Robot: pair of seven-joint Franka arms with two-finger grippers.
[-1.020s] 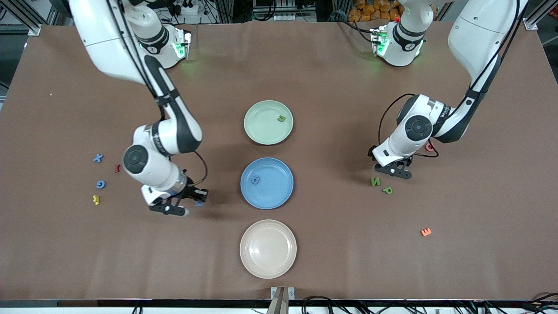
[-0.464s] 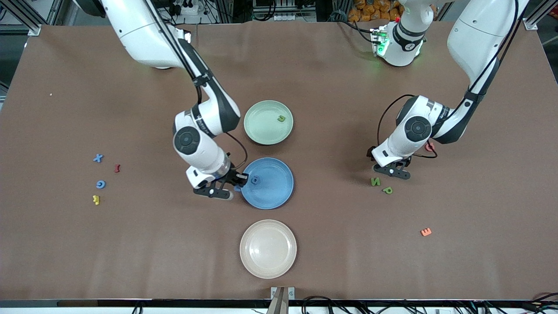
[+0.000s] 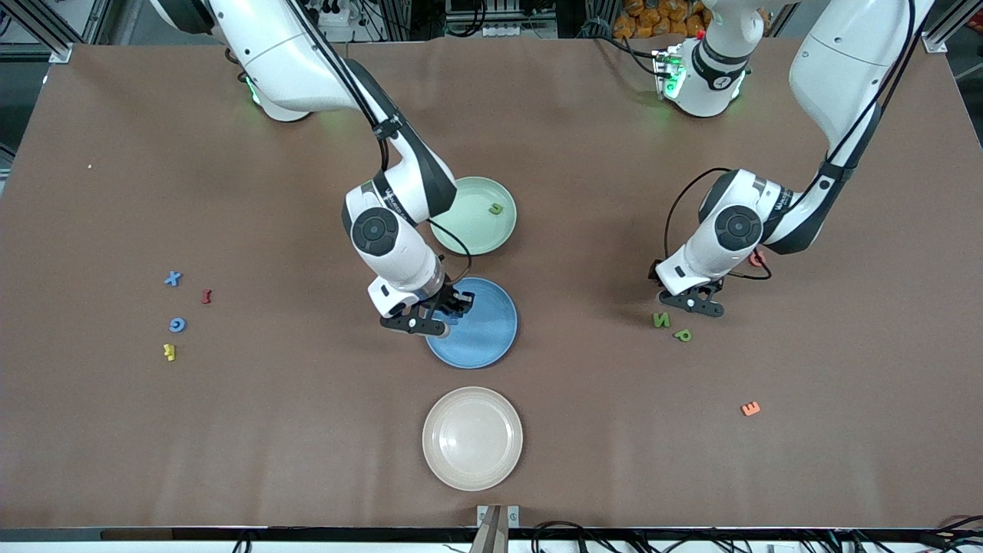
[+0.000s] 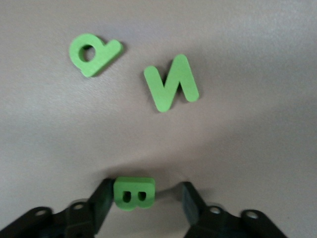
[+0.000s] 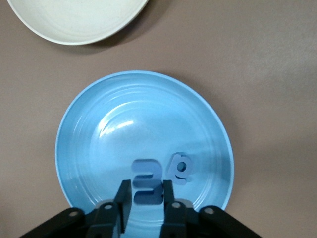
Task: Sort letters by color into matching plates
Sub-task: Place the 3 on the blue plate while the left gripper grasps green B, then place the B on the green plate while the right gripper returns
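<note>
Right gripper [image 5: 147, 203]: hanging over the blue plate [image 3: 491, 338], at its rim toward the right arm's end of the table; its fingers are pressing both sides of a blue letter [image 5: 147, 187], gripping it.
Blue plate: lying mid-table; a second blue letter [image 5: 180, 168] is lying in it, just beside the gripped one.
Green plate [image 3: 468, 230]: lying just farther from the front camera than the blue plate; a small green letter [image 3: 496, 208] is sitting in it.
Cream plate [image 3: 472, 438]: lying just nearer the front camera than the blue plate.
Left gripper [image 4: 143, 201]: sitting low at the tabletop, well away from the blue plate toward the left arm's end; its fingers are standing apart, with a green B [image 4: 134, 193] between them, touching one finger and clear of the other.
Green N [image 4: 172, 83] and green P [image 4: 93, 53]: lying flat on the table near the left gripper.
Orange letter [image 3: 750, 408]: lying nearer the front camera than the blue plate, toward the left arm's end.
Other letters: a blue X [image 3: 173, 278], a red one [image 3: 206, 296], a blue G [image 3: 177, 325] and a yellow one [image 3: 169, 352] are lying grouped well away from the blue plate, toward the right arm's end.
</note>
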